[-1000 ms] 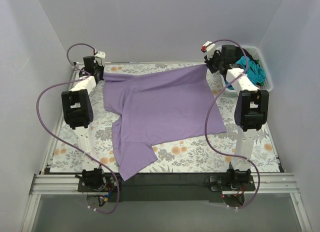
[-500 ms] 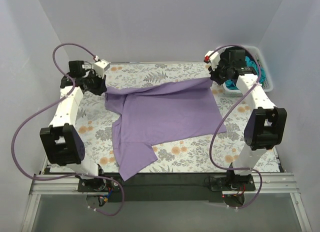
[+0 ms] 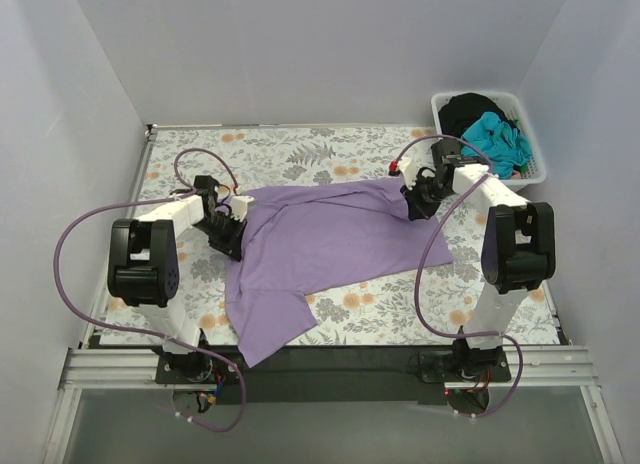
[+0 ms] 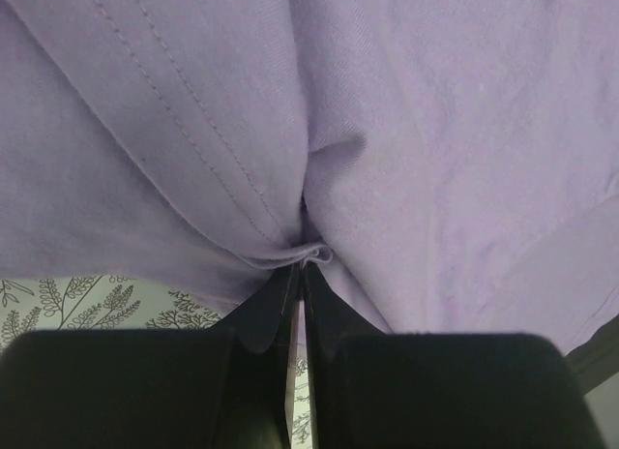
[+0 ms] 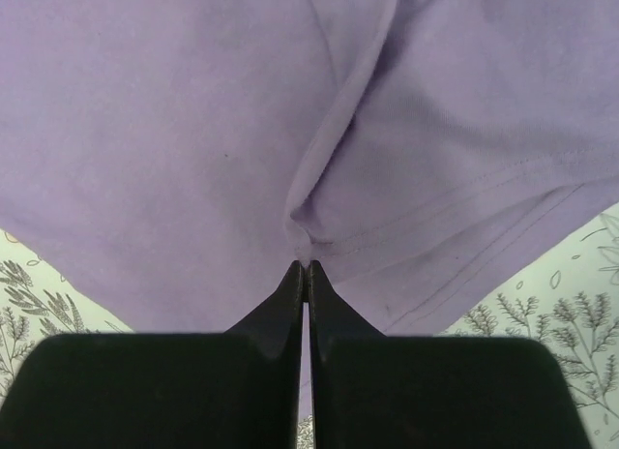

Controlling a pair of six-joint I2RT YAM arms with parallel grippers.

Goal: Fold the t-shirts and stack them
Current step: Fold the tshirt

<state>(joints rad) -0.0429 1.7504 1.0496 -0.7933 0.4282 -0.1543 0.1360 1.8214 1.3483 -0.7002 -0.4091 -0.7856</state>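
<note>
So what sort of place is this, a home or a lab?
Probably a lab test cell, not a home: plain white walls box in the table, the left arm and right arm are bolted to a metal rail, and a basket of shirts sits beyond the purple shirt.

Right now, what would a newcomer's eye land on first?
The big lavender t-shirt spread mid-table on the floral covering, with the left claw and right claw each shut on a far corner. Then the white basket at the far-right corner, holding a teal garment and a black garment.
</note>
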